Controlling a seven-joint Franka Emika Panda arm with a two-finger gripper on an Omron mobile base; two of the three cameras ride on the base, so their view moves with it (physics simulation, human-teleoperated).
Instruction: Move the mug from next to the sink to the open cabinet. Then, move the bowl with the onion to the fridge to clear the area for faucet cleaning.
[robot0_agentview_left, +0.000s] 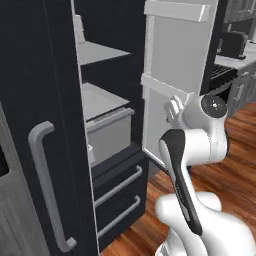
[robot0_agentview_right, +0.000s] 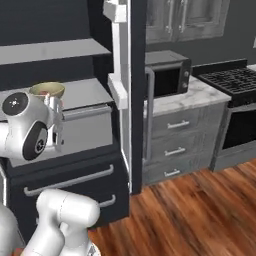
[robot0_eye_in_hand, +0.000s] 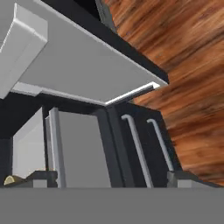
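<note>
The black fridge (robot0_agentview_left: 60, 125) stands open, its light grey door panel (robot0_agentview_left: 172, 75) swung out to the right. The olive-yellow bowl (robot0_agentview_right: 47, 90) sits at the front of a pale fridge shelf (robot0_agentview_right: 85, 92), just above my wrist. A faint reddish spot inside it is the onion (robot0_agentview_right: 45, 92), mostly hidden by the rim. My gripper (robot0_agentview_right: 55, 117) hangs right below and beside the bowl, and it also shows close to the door panel (robot0_agentview_left: 172, 112). In the hand view its fingertips (robot0_eye_in_hand: 41, 177) stand far apart, open on nothing, with the bowl's rim (robot0_eye_in_hand: 11, 179) outside the left one. The mug, sink, open cabinet and faucet are out of view.
Fridge drawer (robot0_agentview_right: 87, 130) and lower freezer bar handles (robot0_agentview_left: 117, 187) lie under the shelf. The open door's edge (robot0_agentview_right: 127, 100) juts out right of my arm. A black microwave (robot0_agentview_right: 167, 75), grey drawers (robot0_agentview_right: 175, 145) and a stove (robot0_agentview_right: 230, 80) stand further right; wood floor (robot0_agentview_right: 190, 215) lies in front.
</note>
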